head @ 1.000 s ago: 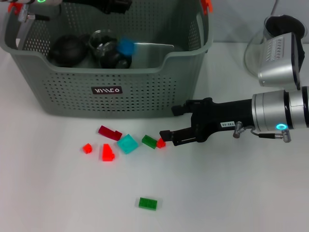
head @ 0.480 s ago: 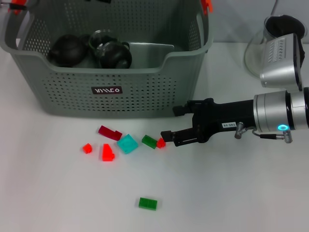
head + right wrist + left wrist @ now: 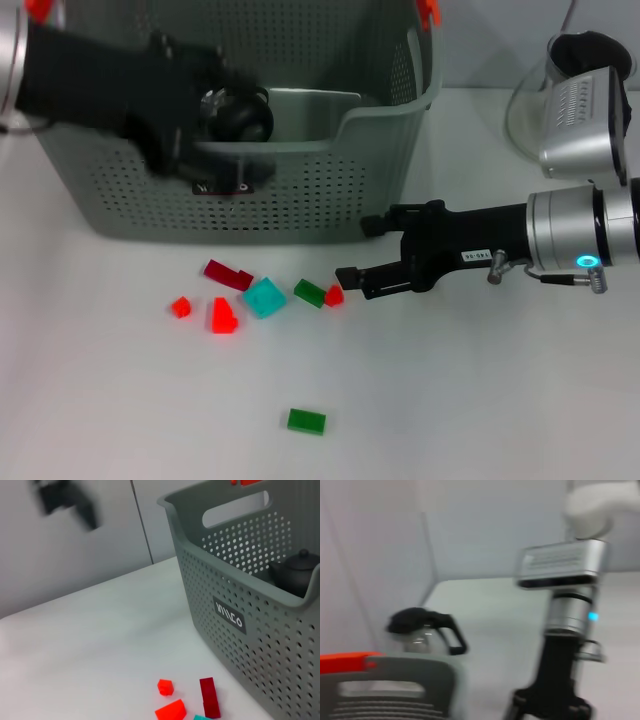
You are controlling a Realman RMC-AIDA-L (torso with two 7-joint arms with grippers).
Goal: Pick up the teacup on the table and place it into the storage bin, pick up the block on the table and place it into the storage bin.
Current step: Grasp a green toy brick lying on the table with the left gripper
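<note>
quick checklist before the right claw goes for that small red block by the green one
1. Right claw open around the target: not ok, fingers spread, small red block just beside the lower fingertip.
2. Block actually between the fingers: not ok, it lies just past the lower fingertip.
3. Neighbouring green block out of the way: not ok, it sits right next to the red one.
4. Left claw out of the drop path: not ok, its arm crosses the front of the storage bin.
5. Room in the bin: ok, bare floor shows at its right end.
</note>
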